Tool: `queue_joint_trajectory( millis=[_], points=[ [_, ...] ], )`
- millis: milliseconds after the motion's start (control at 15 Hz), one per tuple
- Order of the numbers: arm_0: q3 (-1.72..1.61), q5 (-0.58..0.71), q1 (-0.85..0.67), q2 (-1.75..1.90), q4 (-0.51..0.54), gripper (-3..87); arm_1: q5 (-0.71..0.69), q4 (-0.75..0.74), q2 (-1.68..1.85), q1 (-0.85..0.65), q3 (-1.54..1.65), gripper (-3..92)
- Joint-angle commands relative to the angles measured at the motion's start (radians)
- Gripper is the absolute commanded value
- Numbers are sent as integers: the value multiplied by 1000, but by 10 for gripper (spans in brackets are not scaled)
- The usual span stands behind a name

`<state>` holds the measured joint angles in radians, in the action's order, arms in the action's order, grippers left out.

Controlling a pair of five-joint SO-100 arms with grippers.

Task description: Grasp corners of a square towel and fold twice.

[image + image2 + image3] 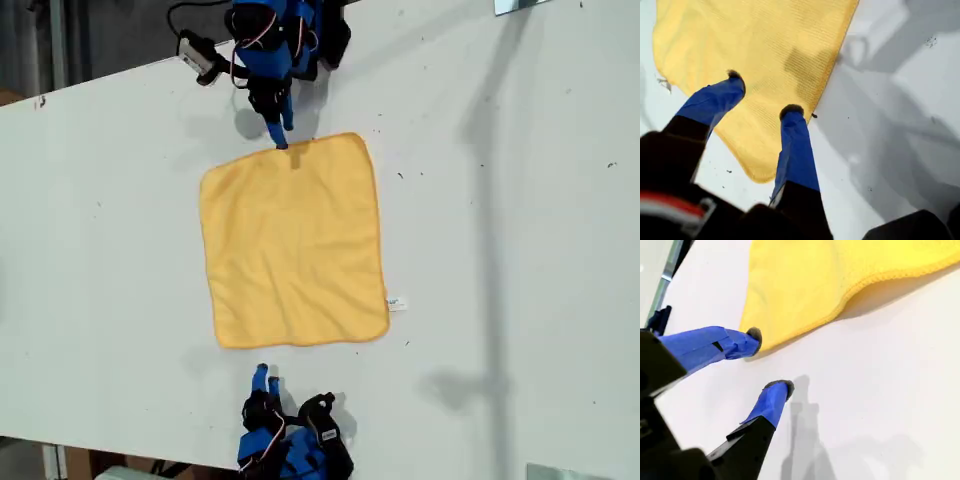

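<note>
Here the towel [295, 240], a yellow-orange square cloth, lies spread flat and unfolded on the white table [500, 250], between the two arms. Its small white tag [397, 303] sticks out from the edge on the exterior view's right, near the lower corner.

My first gripper [282, 135] reaches in from the top of the exterior view to the towel's upper edge. In the first wrist view its blue-taped fingers [795, 145] stand moderately apart and hold nothing; both tips are over the cloth [765, 50] just inside its stitched edge. Contact cannot be judged.

My second gripper [266, 375] sits at the bottom of the exterior view, on bare table just below the towel's lower edge. In the second wrist view its fingers [772, 400] are spread and empty, and one tip is just beside a rounded corner [752, 322] of the cloth [805, 280].
</note>
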<state>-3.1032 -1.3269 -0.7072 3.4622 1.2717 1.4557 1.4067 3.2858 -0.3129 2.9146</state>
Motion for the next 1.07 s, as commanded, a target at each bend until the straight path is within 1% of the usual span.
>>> queue_joint_trajectory(
  millis=[0, 67, 200, 267, 333, 533, 667, 867, 1000],
  points=[
    [-5, 38, 44, 6, -57, 226, -100, -121, -86, 40, -38, 299],
    [-12, 54, 52, 6, -92, 217, -120, -144, -337, 100, -178, 314],
    [-14, 64, 51, 6, -95, 210, -114, -133, -1043, 279, -555, 328],
    [-15, 64, 52, 6, -94, 207, -109, -107, -1275, 356, -680, 334],
    [-15, 71, 55, 6, -94, 206, -100, -83, -1404, 402, -736, 337],
    [-15, 78, 57, 6, -97, 201, -26, -38, -1511, 488, -746, 337],
    [-15, 83, 57, 6, -98, 198, -12, -46, -1543, 503, -750, 336],
    [-15, 86, 64, 6, -98, 194, -11, -156, -1606, 537, -765, 336],
    [-15, 84, 67, 6, -98, 192, -5, -190, -1706, 555, -804, 322]
  ],
)
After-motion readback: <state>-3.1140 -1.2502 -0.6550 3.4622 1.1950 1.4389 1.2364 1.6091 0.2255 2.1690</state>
